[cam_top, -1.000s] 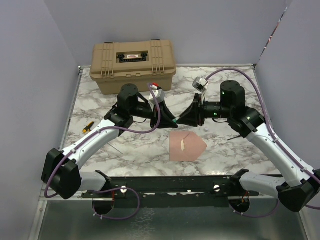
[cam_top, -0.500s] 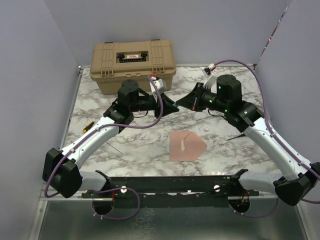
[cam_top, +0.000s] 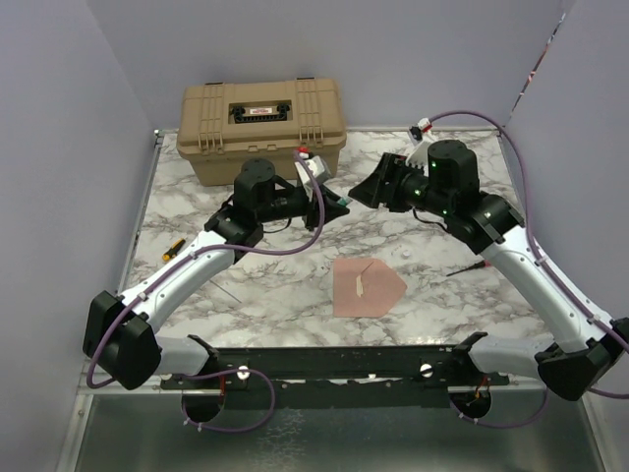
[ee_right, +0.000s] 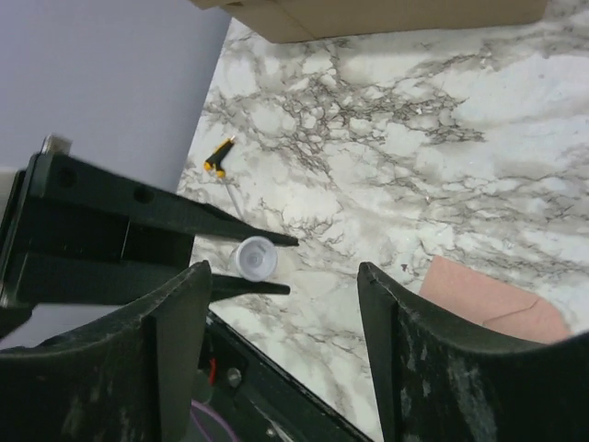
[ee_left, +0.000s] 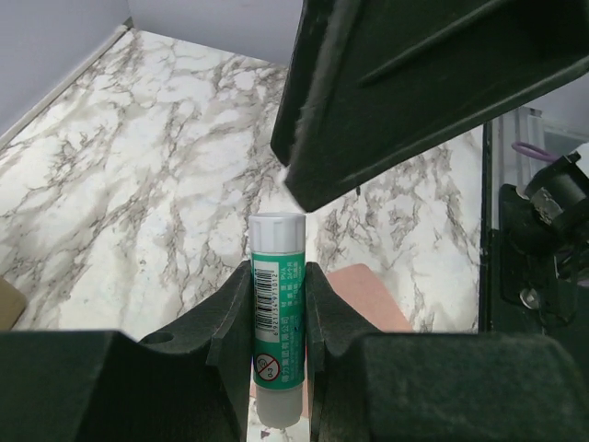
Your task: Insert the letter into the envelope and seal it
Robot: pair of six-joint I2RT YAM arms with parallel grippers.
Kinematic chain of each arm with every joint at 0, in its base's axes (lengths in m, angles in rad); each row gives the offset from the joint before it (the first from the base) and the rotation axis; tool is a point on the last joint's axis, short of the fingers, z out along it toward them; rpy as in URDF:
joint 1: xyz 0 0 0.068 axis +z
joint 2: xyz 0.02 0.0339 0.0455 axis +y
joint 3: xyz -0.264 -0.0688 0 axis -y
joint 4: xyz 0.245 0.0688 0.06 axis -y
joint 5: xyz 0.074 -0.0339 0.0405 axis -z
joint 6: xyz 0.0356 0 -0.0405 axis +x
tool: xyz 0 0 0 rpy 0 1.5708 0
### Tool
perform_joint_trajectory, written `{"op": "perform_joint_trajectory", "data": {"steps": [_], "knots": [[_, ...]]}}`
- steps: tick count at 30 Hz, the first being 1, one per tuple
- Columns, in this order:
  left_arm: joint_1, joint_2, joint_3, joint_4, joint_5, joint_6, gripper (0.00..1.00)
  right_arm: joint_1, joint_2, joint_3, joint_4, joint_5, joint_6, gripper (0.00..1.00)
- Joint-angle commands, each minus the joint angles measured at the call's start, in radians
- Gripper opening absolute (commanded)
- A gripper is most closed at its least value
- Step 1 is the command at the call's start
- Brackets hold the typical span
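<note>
The pinkish-brown envelope point(cam_top: 369, 286) lies flat on the marble table, its pointed flap to the right and a pale streak across its middle. The letter is out of view. My left gripper point(cam_top: 337, 205) hovers behind the envelope, shut on a green glue stick point(ee_left: 278, 313) with a white cap. In the left wrist view the left gripper point(ee_left: 278, 276) clamps the stick's body, with a corner of the envelope point(ee_left: 368, 295) below. My right gripper point(cam_top: 366, 190) faces it, open and empty. The right gripper point(ee_right: 283, 269) stands apart from the stick's round end point(ee_right: 254, 258).
A tan toolbox point(cam_top: 260, 128) stands at the back of the table. A small yellow-and-black tool point(cam_top: 174, 248) lies at the left, and a thin dark tool point(cam_top: 462, 267) at the right. Purple walls close in both sides.
Both grippers have moved back over the table. The right gripper has opened and drawn away from the glue stick, which stays in the left gripper.
</note>
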Motion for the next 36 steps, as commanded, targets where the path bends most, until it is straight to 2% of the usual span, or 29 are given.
{"op": "perform_joint_trajectory", "data": {"steps": [1, 4, 6, 11, 14, 18, 20, 24, 29, 31, 33, 36], "knots": [[0.008, -0.032, -0.012, -0.02, 0.147, 0.003, 0.0, -0.002, -0.101, -0.038, -0.009, -0.153, -0.297, 0.69], [0.009, -0.012, -0.002, -0.032, 0.333, -0.005, 0.0, -0.003, -0.145, -0.086, 0.016, -0.356, -0.436, 0.69], [0.008, 0.0, 0.002, -0.034, 0.444, -0.017, 0.0, -0.002, -0.151, -0.091, 0.009, -0.418, -0.485, 0.7], [0.008, 0.005, -0.001, -0.033, 0.506, -0.018, 0.0, -0.003, -0.135, -0.092, 0.002, -0.455, -0.548, 0.7], [0.008, 0.01, 0.004, -0.035, 0.545, -0.018, 0.0, -0.002, -0.116, -0.093, 0.001, -0.532, -0.596, 0.64], [0.007, 0.007, 0.001, -0.035, 0.569, -0.018, 0.0, -0.002, -0.093, -0.082, -0.008, -0.53, -0.605, 0.62], [0.006, 0.002, -0.004, -0.035, 0.564, -0.018, 0.0, -0.002, -0.082, -0.077, -0.011, -0.54, -0.605, 0.6], [0.006, -0.003, -0.006, -0.036, 0.555, -0.017, 0.0, -0.002, -0.071, -0.075, -0.008, -0.567, -0.59, 0.49], [0.006, -0.007, 0.006, -0.035, 0.495, -0.018, 0.0, -0.002, -0.054, -0.081, 0.0, -0.581, -0.555, 0.13], [0.007, -0.013, 0.013, -0.034, 0.418, -0.018, 0.0, -0.002, -0.047, -0.087, 0.015, -0.57, -0.527, 0.02], [0.006, -0.021, 0.015, -0.031, 0.324, -0.018, 0.0, -0.002, -0.041, -0.096, 0.041, -0.524, -0.472, 0.0], [0.007, -0.033, 0.004, -0.004, 0.157, -0.054, 0.0, -0.003, -0.022, -0.101, 0.087, -0.369, -0.297, 0.01]]}}
